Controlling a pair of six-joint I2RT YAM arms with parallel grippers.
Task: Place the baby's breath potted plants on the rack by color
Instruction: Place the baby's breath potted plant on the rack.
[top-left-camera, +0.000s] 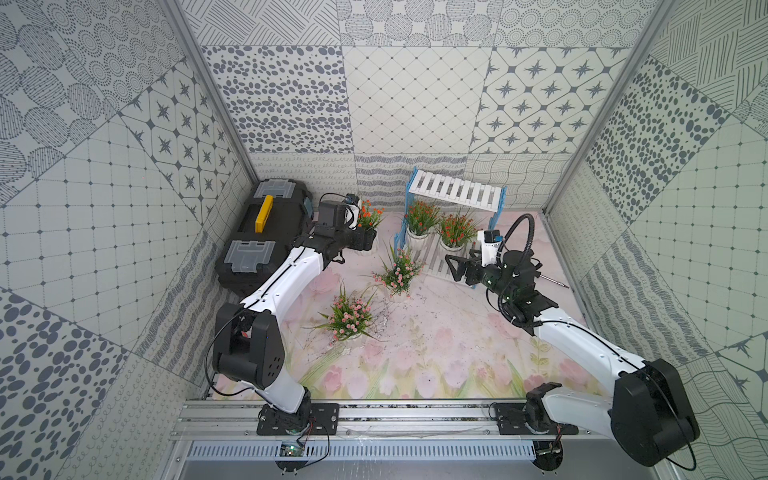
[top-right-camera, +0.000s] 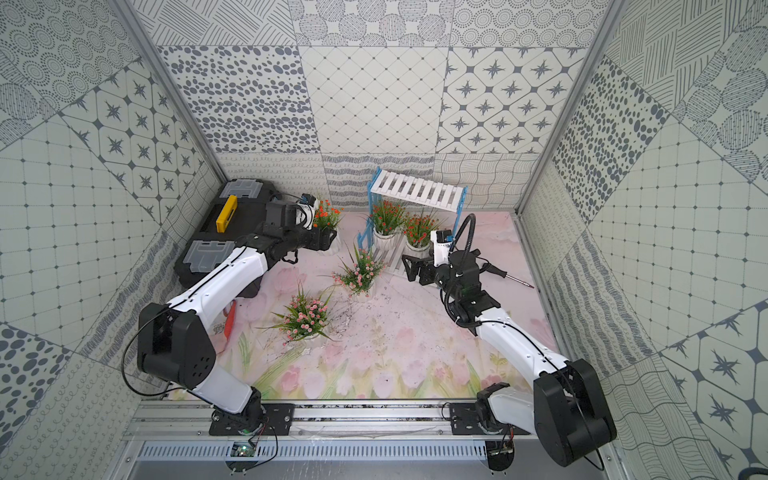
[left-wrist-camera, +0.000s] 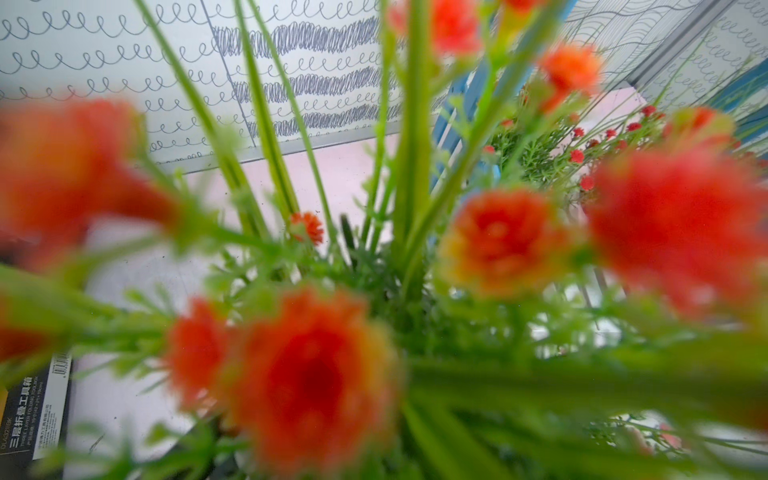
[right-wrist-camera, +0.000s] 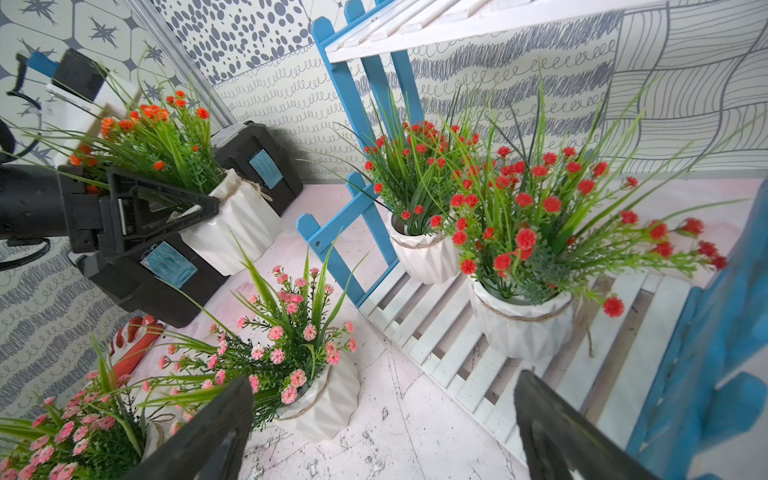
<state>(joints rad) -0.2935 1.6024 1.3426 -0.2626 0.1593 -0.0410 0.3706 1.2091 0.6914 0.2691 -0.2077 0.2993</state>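
My left gripper (right-wrist-camera: 203, 205) clamps the orange plant (right-wrist-camera: 158, 137); the rack (right-wrist-camera: 457, 361) lies to its right. My right gripper (right-wrist-camera: 384, 382) gapes, empty.

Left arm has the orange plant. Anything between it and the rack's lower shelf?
Yes. The rack's blue side frame stands between the orange plant and the lower shelf, with a pink plant on the table by the frame's front end. Two red plants fill the shelf's half nearest that frame.
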